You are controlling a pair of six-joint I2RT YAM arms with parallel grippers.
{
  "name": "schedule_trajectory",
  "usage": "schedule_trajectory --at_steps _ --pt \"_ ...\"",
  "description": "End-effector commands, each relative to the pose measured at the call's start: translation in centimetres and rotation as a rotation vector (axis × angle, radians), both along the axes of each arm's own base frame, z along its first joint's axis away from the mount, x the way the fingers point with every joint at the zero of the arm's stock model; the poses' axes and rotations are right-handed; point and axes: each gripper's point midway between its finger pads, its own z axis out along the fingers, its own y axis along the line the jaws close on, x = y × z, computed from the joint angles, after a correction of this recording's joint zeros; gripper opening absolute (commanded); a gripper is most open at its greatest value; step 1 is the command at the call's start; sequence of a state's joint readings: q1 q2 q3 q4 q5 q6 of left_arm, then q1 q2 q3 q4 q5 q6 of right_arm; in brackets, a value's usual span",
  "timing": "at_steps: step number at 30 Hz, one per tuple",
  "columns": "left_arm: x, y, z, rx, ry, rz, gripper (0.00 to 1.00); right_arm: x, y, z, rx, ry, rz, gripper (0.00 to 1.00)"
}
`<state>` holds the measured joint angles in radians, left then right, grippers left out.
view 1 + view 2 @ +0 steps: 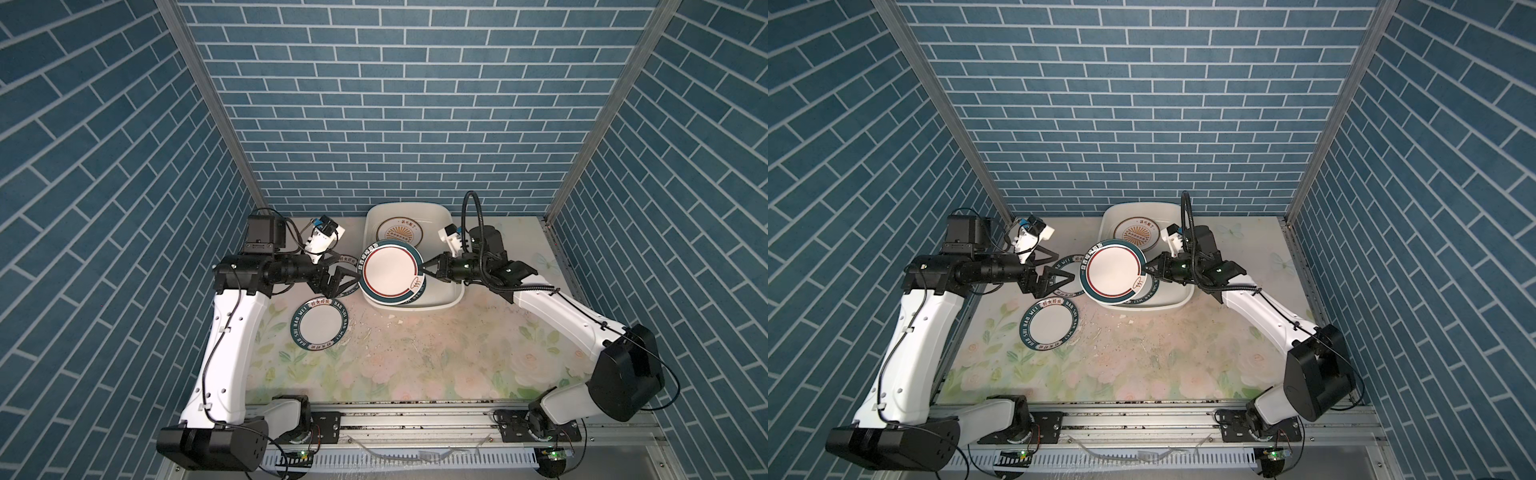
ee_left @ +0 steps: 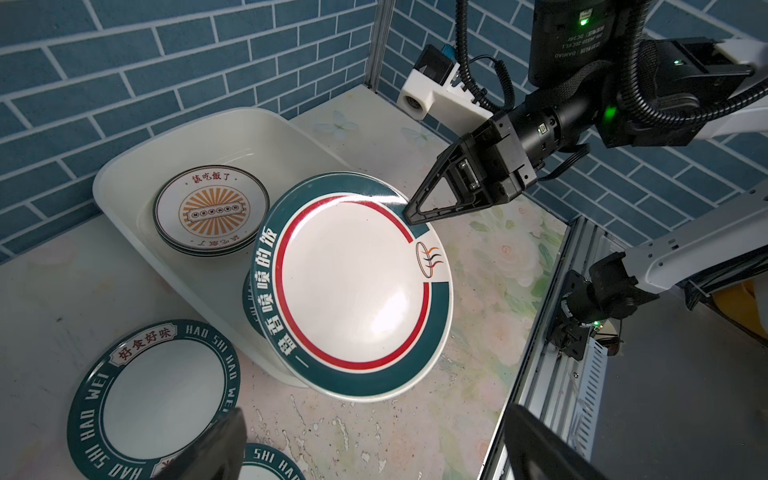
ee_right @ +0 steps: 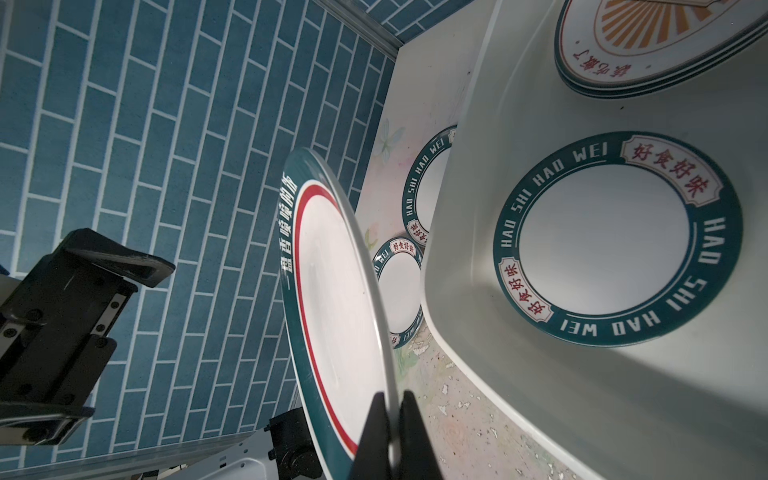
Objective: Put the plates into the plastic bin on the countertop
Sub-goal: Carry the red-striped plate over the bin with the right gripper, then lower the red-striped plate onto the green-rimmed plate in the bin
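Plate with the red ring point(image 1: 390, 270) hangs tilted over the near end of the bin point(image 1: 440, 218), its rim pinched by the right tool point(image 1: 424, 272); the left tool point(image 1: 343, 272) gapes empty nearby. Another lettered plate point(image 1: 321, 325) lies on the counter point(image 1: 415, 365).

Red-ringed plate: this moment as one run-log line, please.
right claw: shut on red-ringed plate | position: over plastic bin rim | left claw: open, empty
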<state>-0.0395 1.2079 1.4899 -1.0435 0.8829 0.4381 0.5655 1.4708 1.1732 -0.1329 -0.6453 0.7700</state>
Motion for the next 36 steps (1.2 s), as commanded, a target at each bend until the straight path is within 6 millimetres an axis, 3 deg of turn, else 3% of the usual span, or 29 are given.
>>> schedule_trajectory --at_steps 1,20,36 --pt "0.6 -0.5 0.0 -0.047 0.024 -0.003 0.98 0.5 -0.3 3.5 0.050 -0.093 0.032 0.00" --pt "0.1 -1.1 -0.3 -0.105 0.091 -0.018 0.98 4.8 -5.6 3.4 0.037 -0.124 -0.082 0.00" --pt "0.4 -1.0 -0.6 -0.103 0.096 -0.014 0.98 9.9 -5.5 -2.2 -0.033 -0.098 -0.124 0.00"
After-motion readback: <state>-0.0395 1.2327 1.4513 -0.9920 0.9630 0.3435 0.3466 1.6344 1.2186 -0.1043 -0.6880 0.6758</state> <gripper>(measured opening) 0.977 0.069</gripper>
